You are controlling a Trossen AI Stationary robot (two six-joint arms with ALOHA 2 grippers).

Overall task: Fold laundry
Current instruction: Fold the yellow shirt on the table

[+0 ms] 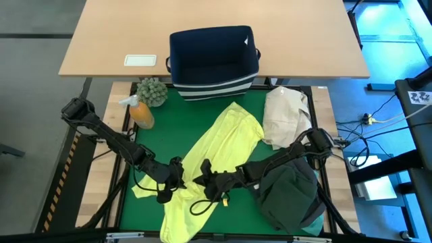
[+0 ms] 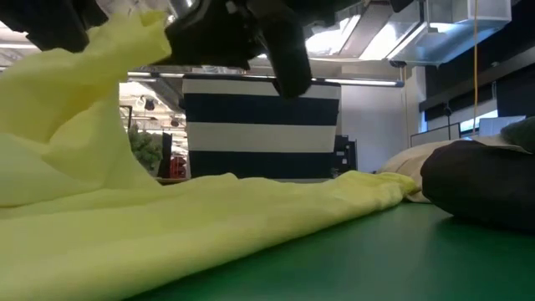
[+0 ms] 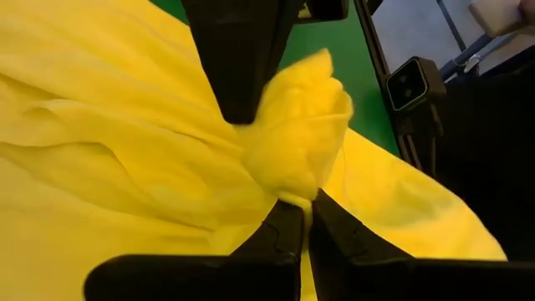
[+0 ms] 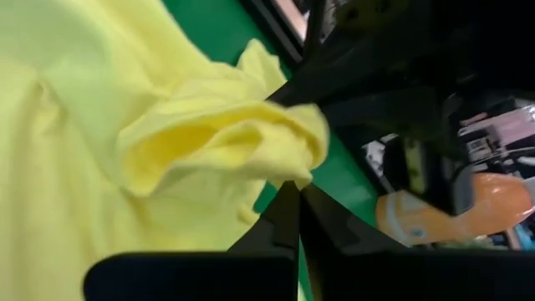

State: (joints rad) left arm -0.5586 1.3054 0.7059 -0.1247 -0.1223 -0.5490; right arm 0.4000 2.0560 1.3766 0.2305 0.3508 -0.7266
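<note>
Both arms reach low, converging mid-mat. Left gripper (image 1: 170, 183) and right gripper (image 1: 210, 183) each clamped on yellow-green shirt (image 1: 223, 138), apparently bunched folds.

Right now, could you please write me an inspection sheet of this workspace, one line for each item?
Surface: green mat, partly covered by cloth.
Job's things: yellow-green shirt stretched diagonally; dark garment heaped at the near right corner.
Clutter: cream cloth bundle, orange spray bottle, small green plant, navy striped bin on the wooden table behind.
Grippers: left gripper and right gripper both have jaws shut on the shirt, close together near the front edge.
Cables: cords on the floor at right.
Surroundings: white card on the wooden table; no person seen.
</note>
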